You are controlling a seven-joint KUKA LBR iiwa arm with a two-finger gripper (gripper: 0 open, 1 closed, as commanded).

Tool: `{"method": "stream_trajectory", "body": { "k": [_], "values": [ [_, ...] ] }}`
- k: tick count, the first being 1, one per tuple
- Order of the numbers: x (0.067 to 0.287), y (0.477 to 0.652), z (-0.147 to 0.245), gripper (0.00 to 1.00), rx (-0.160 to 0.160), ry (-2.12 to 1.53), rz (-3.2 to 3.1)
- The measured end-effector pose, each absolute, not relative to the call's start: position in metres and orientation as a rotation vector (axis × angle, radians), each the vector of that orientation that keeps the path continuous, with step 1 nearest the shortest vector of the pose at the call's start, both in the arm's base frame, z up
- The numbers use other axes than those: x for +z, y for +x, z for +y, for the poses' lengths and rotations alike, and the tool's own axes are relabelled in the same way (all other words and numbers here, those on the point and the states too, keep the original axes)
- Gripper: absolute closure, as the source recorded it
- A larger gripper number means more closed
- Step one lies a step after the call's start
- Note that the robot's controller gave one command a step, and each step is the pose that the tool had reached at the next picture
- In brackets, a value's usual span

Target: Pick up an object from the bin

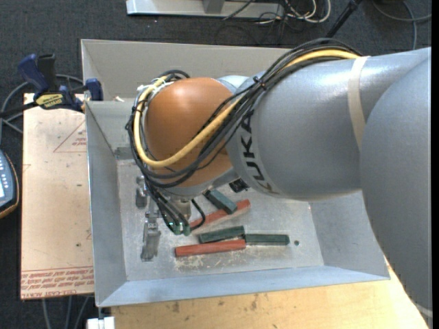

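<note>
My gripper [149,238] hangs below the arm's orange cover, low in the bin's left part and near the floor. Just to its right lies a red stick [209,247] along the front wall. Above that stick a short dark green stick [221,235] lies almost parallel to it. Another red stick [223,214] slants up to the right, its left end hidden under the wrist. Nothing shows in the gripper's grasp.
Another short dark green stick [268,239] lies right of the first one, and a dark green piece [221,199] pokes out from under the arm. The arm and its cables hide the bin's back and right parts. The left wall is close to the gripper.
</note>
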State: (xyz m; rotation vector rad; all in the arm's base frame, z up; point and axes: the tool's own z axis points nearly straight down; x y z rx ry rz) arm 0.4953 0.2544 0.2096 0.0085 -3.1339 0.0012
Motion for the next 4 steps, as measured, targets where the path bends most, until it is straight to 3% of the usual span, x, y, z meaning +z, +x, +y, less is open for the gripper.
{"method": "stream_trajectory", "body": {
  "k": [1, 2, 3, 4],
  "values": [
    [0.083, 0.494, 0.214, 0.0, 0.004, 0.217, -3.127],
    [0.07, 0.506, 0.135, 0.0, 0.002, 0.512, -3.1],
    [0.07, 0.505, 0.138, 1.0, -0.003, 0.517, -3.098],
    [0.215, 0.504, 0.106, 1.0, 0.0, 0.561, -3.101]
  ]
}}
